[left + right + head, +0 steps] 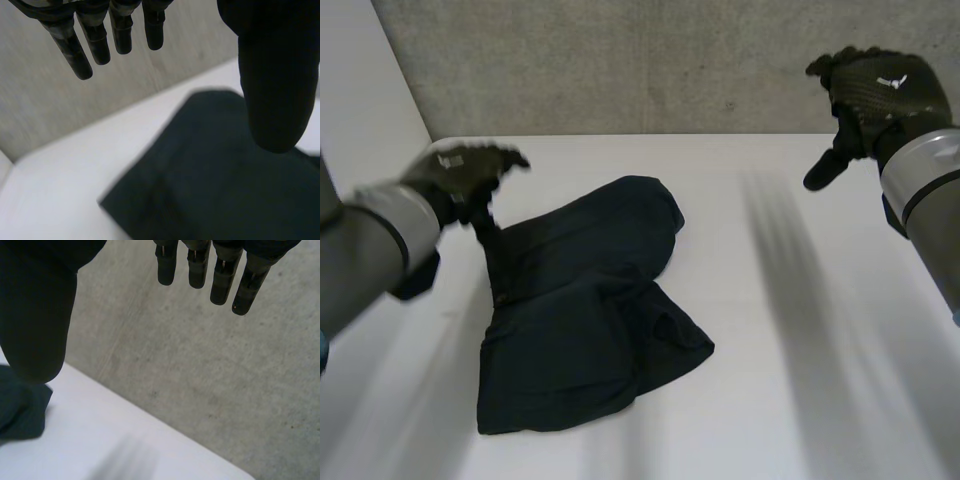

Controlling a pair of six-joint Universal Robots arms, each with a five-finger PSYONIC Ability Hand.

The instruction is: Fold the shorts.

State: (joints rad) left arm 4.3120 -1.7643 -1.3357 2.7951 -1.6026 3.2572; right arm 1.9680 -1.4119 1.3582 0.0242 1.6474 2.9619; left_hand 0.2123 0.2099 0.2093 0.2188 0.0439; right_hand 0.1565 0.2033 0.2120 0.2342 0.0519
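Observation:
Dark navy shorts lie folded in a rumpled heap on the white table, left of its middle. My left hand hovers above the shorts' left edge, open, fingers straight and thumb apart, nothing in it. In the left wrist view the shorts lie below the palm. My right hand is raised high at the far right, well away from the cloth, open and empty. In the right wrist view a corner of the shorts shows beside the thumb, and the straight fingers point at the wall.
A grey concrete wall runs behind the table's far edge. A white wall panel stands at the left. Bare tabletop stretches to the right of the shorts and along the front.

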